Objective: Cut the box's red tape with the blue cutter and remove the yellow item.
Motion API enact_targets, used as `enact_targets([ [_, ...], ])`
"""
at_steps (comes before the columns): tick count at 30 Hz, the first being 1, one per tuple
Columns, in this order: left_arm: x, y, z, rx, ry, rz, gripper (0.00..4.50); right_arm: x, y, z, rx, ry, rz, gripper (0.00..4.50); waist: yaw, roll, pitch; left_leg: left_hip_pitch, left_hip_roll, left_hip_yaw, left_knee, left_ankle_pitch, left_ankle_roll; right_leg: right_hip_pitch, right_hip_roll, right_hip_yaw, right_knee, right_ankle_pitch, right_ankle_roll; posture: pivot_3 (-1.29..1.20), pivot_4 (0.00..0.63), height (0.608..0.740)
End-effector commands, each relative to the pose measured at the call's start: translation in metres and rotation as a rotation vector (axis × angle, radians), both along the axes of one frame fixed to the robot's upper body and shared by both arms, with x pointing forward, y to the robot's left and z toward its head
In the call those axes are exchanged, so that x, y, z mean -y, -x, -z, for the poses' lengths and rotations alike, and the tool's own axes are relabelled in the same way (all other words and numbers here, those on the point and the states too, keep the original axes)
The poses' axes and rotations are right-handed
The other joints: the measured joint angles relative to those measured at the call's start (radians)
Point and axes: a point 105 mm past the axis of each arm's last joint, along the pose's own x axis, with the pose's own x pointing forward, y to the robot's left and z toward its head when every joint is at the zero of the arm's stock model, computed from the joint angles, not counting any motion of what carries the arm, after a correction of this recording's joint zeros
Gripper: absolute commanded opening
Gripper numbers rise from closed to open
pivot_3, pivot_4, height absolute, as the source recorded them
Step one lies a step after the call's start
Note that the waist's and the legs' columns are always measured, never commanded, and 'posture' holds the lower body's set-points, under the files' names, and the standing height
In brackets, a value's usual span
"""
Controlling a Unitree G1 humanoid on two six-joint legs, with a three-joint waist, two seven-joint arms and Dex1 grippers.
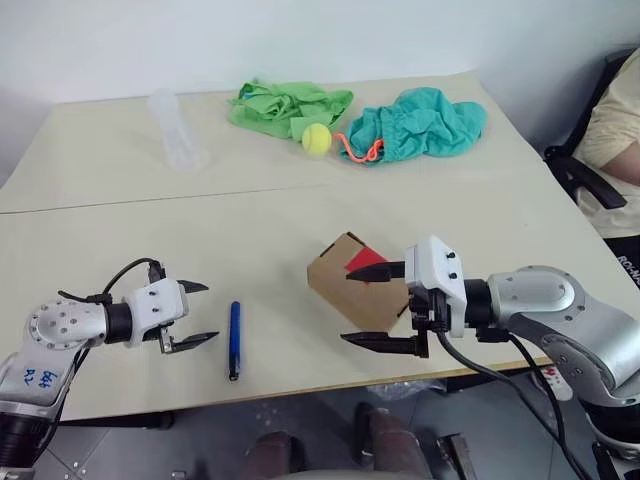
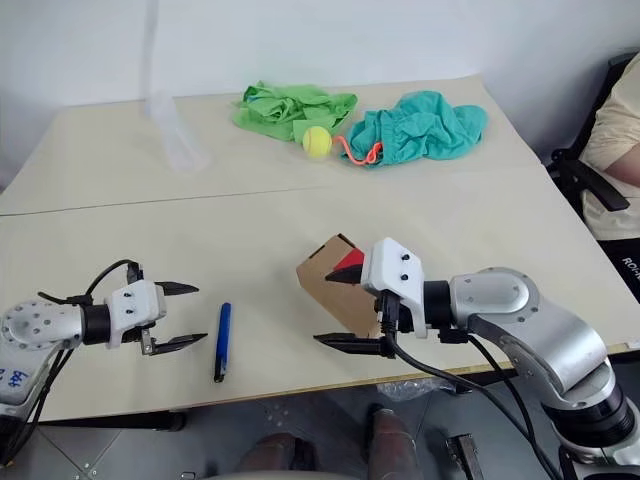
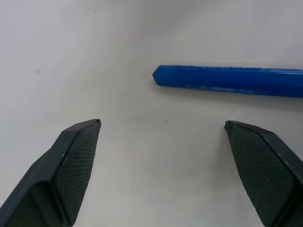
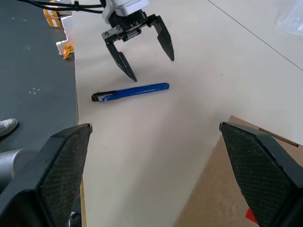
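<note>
The brown cardboard box (image 1: 350, 290) sits right of centre near the table's front edge, with the red tape (image 1: 366, 262) on its top. My right gripper (image 1: 346, 306) is open, its fingers spread over the box's near side; whether it touches the box I cannot tell. In the right wrist view a corner of the box (image 4: 227, 189) and the red tape (image 4: 251, 215) lie by one finger. The blue cutter (image 1: 234, 340) lies flat on the table to the left. My left gripper (image 1: 208, 312) is open and empty, just left of it, fingertips short of the cutter (image 3: 227, 81). The yellow item is hidden.
At the back of the table lie a green cloth (image 1: 290, 105), a tennis ball (image 1: 316, 138), an orange-red cord (image 1: 362, 152), a teal cloth (image 1: 425, 125) and a clear plastic cup (image 1: 176, 130). A person (image 1: 620, 130) sits in a chair at the right edge.
</note>
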Motion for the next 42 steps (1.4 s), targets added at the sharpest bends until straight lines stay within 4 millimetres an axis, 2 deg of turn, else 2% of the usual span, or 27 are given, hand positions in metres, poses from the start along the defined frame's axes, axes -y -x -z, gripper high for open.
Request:
enact_targets([
  [1,0.023,-0.014,-0.009,0.003,0.120,-0.013,4.47,0.000,0.000,-0.010,0.053,-0.004,-0.007,4.50,0.009,-0.001,0.001,0.000,0.000,0.000,0.000,0.000,0.000,0.000,0.000,0.000,0.000,0.000,0.000,0.00,0.150,0.740],
  [4,0.035,-0.019,-0.014,0.001,0.151,0.009,4.47,0.000,0.000,-0.010,0.056,-0.005,-0.005,4.50,0.021,-0.005,0.003,-0.002,0.000,0.000,0.002,0.000,0.000,0.000,0.000,0.000,0.002,0.000,0.001,0.00,0.150,0.740],
  [11,0.038,-0.024,-0.005,-0.018,0.114,0.038,4.47,0.002,0.002,-0.009,0.056,0.000,0.012,4.50,0.024,-0.006,0.002,-0.012,-0.001,0.000,0.003,0.000,0.001,-0.008,0.010,-0.003,0.000,0.000,0.001,0.00,0.150,0.740],
  [17,0.043,-0.024,-0.026,-0.035,0.200,0.064,4.47,0.003,0.004,-0.009,0.056,0.001,0.018,4.50,0.025,-0.006,0.002,-0.013,0.001,0.001,0.004,0.000,0.001,-0.009,0.012,-0.002,-0.001,0.000,0.001,0.00,0.150,0.740],
  [21,0.064,-0.013,-0.050,-0.089,0.345,0.128,4.47,0.003,0.003,-0.009,0.057,0.002,0.021,4.50,0.025,-0.007,0.003,-0.013,0.002,0.002,0.005,0.000,0.000,-0.009,0.013,-0.001,0.000,0.001,0.001,0.00,0.150,0.740],
  [24,0.072,-0.005,-0.054,-0.128,0.374,0.154,4.47,0.003,0.003,-0.009,0.057,0.001,0.022,4.50,0.025,-0.007,0.003,-0.013,0.002,0.002,0.005,0.000,0.000,-0.009,0.013,0.000,0.000,0.001,0.001,0.00,0.150,0.740],
  [26,0.071,-0.004,-0.050,-0.138,0.360,0.141,4.47,0.003,0.002,-0.009,0.057,0.001,0.022,4.50,0.025,-0.007,0.003,-0.013,0.002,0.002,0.005,0.000,0.000,-0.009,0.013,0.000,0.000,0.001,0.001,0.00,0.150,0.740],
  [30,0.060,-0.004,-0.024,-0.156,0.254,0.110,4.47,0.003,0.002,-0.009,0.057,0.000,0.023,4.50,0.022,-0.007,0.003,-0.012,0.002,0.003,0.005,0.000,0.000,-0.009,0.015,0.000,0.000,0.001,0.001,0.00,0.150,0.740],
  [33,0.054,-0.007,-0.015,-0.154,0.210,0.087,4.47,0.003,0.002,-0.009,0.057,0.001,0.024,4.50,0.024,-0.007,0.003,-0.013,0.002,0.004,0.005,0.000,-0.001,-0.010,0.015,0.001,0.000,0.001,0.001,0.00,0.150,0.740],
  [36,0.041,-0.004,0.004,-0.172,0.090,0.098,4.47,0.004,0.002,-0.009,0.057,0.005,0.027,4.50,0.025,-0.007,0.003,-0.013,0.002,0.004,0.005,0.000,0.000,-0.010,0.014,0.001,0.000,0.001,0.001,0.00,0.150,0.740],
  [42,0.025,0.001,0.023,-0.190,-0.037,0.120,4.47,0.005,0.002,-0.009,0.056,0.010,0.031,4.50,0.021,-0.007,0.003,-0.012,0.003,0.006,0.005,0.000,-0.001,-0.011,0.015,0.002,0.001,0.000,0.001,0.00,0.150,0.740],
])
